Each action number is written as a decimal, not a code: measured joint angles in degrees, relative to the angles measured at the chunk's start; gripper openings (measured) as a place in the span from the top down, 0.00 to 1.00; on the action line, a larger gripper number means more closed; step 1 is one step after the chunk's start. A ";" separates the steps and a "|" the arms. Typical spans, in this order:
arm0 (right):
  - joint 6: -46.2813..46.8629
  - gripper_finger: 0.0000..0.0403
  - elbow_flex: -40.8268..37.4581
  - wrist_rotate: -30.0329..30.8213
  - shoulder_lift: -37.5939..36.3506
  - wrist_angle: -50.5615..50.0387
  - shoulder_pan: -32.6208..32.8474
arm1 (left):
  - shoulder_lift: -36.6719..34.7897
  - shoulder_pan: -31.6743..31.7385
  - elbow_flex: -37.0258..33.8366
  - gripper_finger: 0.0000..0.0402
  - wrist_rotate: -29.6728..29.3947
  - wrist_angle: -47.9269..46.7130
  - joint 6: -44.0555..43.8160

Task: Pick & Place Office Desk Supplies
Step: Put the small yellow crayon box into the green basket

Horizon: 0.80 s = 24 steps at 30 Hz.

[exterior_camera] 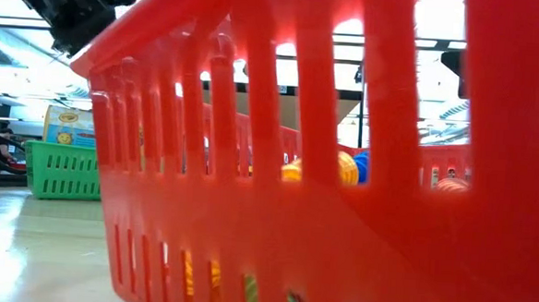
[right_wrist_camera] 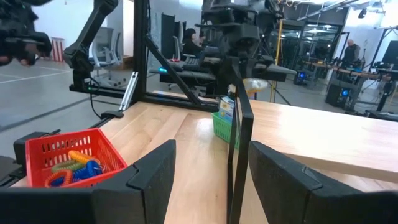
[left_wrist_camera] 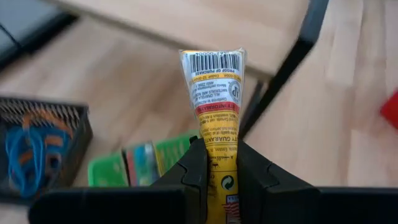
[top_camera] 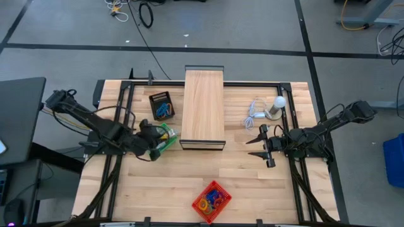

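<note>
Transfer step: left hand (left_wrist_camera: 221,163) clamped on a yellow-and-green cardboard crayon box (left_wrist_camera: 216,106) above the green slotted plastic basket (top_camera: 168,138), right hand (right_wrist_camera: 208,171) apart and idle; next, probably carry it toward the red slotted plastic basket (top_camera: 222,207) near the table edge.

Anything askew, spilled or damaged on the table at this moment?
Nothing spilled or damaged. The left gripper holds a yellow crayon box above the green basket. Coloured loops sit inside the red basket. The right gripper waits open.
</note>
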 joint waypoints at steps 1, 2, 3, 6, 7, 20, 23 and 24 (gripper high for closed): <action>-0.04 0.48 0.00 0.00 -0.02 0.00 0.00 | 0.40 0.57 1.47 0.87 2.11 -3.36 -0.84; -0.15 0.48 0.00 0.01 -0.02 -0.02 0.01 | 0.96 1.21 2.80 0.87 4.28 -6.45 -1.47; -0.17 0.48 0.00 0.01 0.00 0.00 0.01 | 1.60 2.02 3.90 0.87 6.71 -8.54 -1.54; -0.17 0.48 0.00 0.14 0.00 -0.02 0.01 | 4.13 5.20 7.01 0.87 14.62 -14.39 -0.19; -0.17 0.48 0.00 0.32 0.00 -0.02 0.01 | 5.31 6.31 7.83 0.87 16.82 -16.06 0.74; -0.14 0.48 0.00 0.64 0.00 -0.20 0.01 | 20.92 15.49 25.08 0.87 24.67 -32.44 15.23; 0.04 0.48 0.00 0.62 0.00 0.29 0.01 | 21.15 15.30 28.89 0.87 22.25 -34.70 15.97; 0.05 0.48 0.00 0.62 0.00 0.90 -0.01 | 21.13 15.21 30.09 0.87 21.56 -34.78 16.16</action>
